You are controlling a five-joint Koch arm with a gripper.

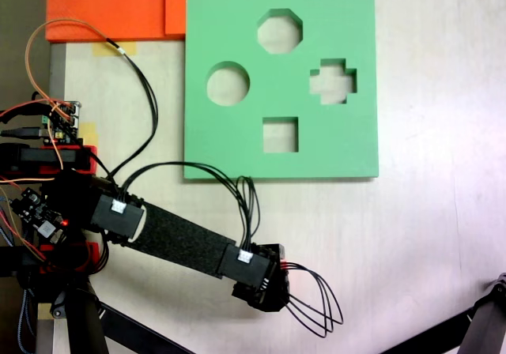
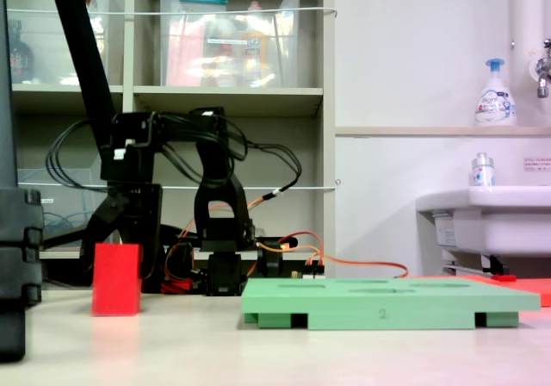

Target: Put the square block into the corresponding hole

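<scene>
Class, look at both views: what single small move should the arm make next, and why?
Probably close the fingers on the red cube. In a fixed view the gripper looks open, with one finger on either side of the cube, which stands on the table left of the green board; depth is uncertain. The square hole is empty.

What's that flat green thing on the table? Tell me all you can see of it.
The green board is a flat square slab that looks like matte foam, lying flat on the pale table. Four holes are cut through it: an octagon, a circle, a cross and the square hole; all look empty. The low fixed view shows its thick edge with small notches underneath. An orange sheet sits at its upper left corner.
</scene>
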